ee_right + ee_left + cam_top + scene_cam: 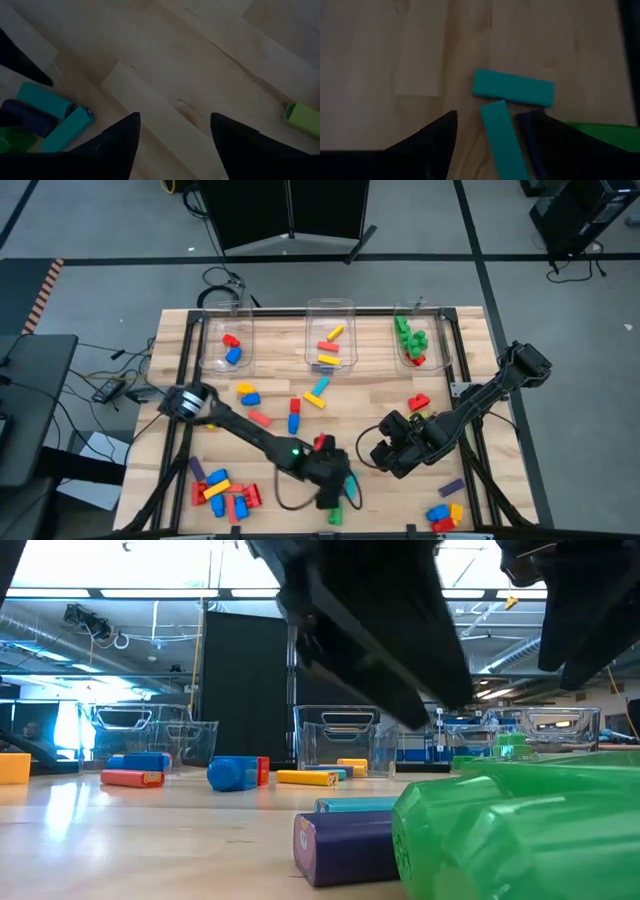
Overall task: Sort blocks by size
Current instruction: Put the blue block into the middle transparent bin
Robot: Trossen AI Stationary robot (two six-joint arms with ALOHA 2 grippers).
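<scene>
While the left gripper [487, 137] hangs low over the near edge of the worktop [350, 405], its jaws stand released either side of one cyan block [502, 137], which lies flat on the wood, its end just short of a second cyan block [512, 88] lying crosswise. A purple block [345, 845] and a green block [520, 835] sit just beside that cyan pair. To my eye the step in hand is the pick: the jaws straddle the piece but have not clenched. Next they need to settle lower and close squarely without nudging the neighbours, then carry it to one of the three clear bins [329, 335]. The right gripper [172, 145] waits released over bare wood, near the same cluster.
</scene>
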